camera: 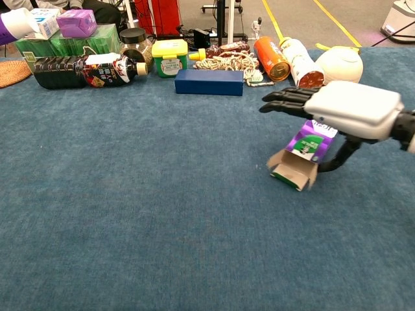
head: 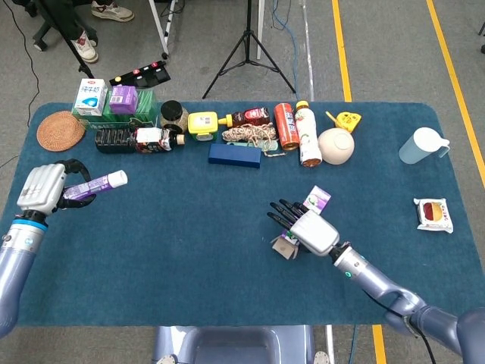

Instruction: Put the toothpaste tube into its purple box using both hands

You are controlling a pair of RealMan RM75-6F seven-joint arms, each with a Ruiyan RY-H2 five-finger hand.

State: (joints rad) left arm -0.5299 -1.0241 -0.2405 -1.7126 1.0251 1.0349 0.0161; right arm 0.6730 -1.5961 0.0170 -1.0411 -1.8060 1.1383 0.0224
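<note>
— What are you working on, and what's around it?

— A table (head: 227,227) covered in dark blue carpet-like cloth, set on a grey floor with yellow lines (head: 342,53) running past at 12 to 1 o'clock. A black tripod (head: 248,47) stands beyond the far edge, and someone's shoes (head: 112,10) show at 11 o'clock.

— What sits on the cloth?

— A row along the far side: a woven mat (head: 61,130) at 10 o'clock, a dark bottle (head: 136,139) lying down, a yellow container (head: 202,124), a flat blue box (head: 234,155), a coil of rope (head: 249,134), two bottles on their sides and a pale bowl (head: 336,145). A clear jug (head: 421,145) stands at 2 o'clock, with a wrapped snack (head: 434,214) near it at 3.

— And your hands?

— My left hand (head: 43,189), out at 9 o'clock, is wrapped around the toothpaste tube (head: 97,184), its white cap pointing toward the centre. My right hand (head: 310,228) lies over the purple box (camera: 305,153) just right of centre, fingers stretched flat above it and thumb hooked beneath. The box is tilted, open flaps toward 8 o'clock. Whether I truly grip it, I can't tell.
</note>
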